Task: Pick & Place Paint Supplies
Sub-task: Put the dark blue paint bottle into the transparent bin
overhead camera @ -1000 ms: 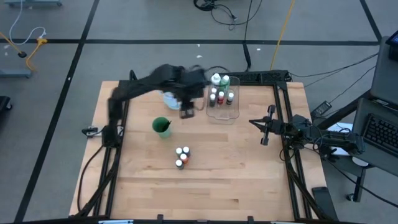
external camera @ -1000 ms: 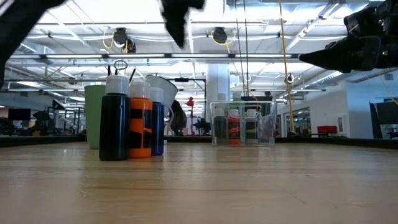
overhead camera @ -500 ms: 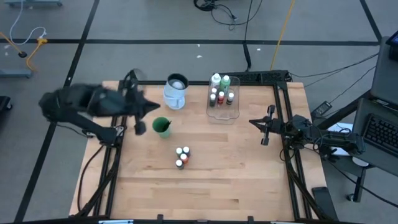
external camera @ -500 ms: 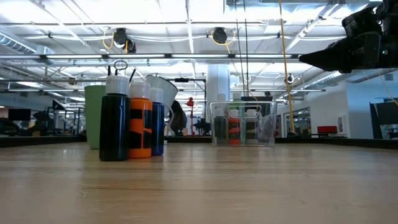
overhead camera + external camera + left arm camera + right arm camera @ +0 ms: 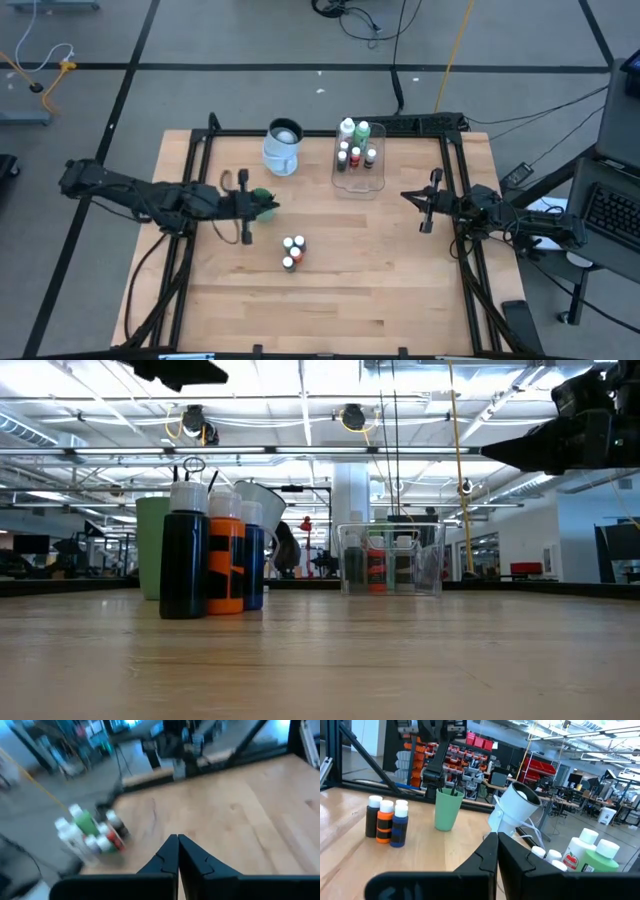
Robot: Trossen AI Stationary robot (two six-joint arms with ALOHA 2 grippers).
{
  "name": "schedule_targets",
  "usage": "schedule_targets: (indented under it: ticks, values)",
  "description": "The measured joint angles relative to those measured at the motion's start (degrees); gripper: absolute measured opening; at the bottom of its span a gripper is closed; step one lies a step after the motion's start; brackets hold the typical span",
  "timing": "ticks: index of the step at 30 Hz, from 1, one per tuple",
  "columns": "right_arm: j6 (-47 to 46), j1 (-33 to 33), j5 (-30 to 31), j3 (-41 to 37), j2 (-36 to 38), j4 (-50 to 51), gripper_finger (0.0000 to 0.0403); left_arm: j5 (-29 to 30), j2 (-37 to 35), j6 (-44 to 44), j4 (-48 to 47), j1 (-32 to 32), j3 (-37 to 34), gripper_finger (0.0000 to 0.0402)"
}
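Note:
Four tiny white-capped paint bottles (image 5: 292, 251), among them black, orange and blue (image 5: 210, 555) ones, stand together on the wooden table. More paint bottles, among them a taller white one and a green one (image 5: 353, 130), stand in the clear tray (image 5: 372, 185) at the far side. A green cup (image 5: 266, 198) holds dark brush handles (image 5: 451, 791). My left gripper (image 5: 258, 208) hovers shut high over the green cup (image 5: 152, 545), pointing toward the table's right edge and holding nothing (image 5: 177, 845). My right gripper (image 5: 408, 196) waits shut above the right side (image 5: 496, 842).
A white pitcher (image 5: 283, 147) stands at the far edge between the green cup and the tray. A black frame rail (image 5: 455, 190) runs along the table's edges. Bare wood lies at the near half of the table (image 5: 330, 300).
My left arm has swung from over the white pitcher toward the table's left edge, then come back toward the middle, and its gripper now hangs above the green cup. The bottles, cup and tray have stayed in place.

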State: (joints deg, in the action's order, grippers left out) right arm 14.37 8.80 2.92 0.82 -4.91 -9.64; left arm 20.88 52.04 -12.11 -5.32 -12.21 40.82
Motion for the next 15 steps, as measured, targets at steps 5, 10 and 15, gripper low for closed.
schedule_targets:
  ticks: [5,10,15]
  values:
    - [0.01,0.00,-0.01,0.00,0.00,-0.33,0.0004,-2.44,-7.99,-3.11,6.56,4.63,-8.94,0.0002]
    - [0.83,0.00,-0.02,0.00,0.00,-0.38,0.0004,-6.21,-15.98,1.31,9.79,9.91,-17.23,0.0004]
    - [1.55,0.00,-0.07,-0.01,-0.69,-4.43,0.0004,-13.15,-17.69,-1.74,33.07,13.01,-28.02,0.0003]
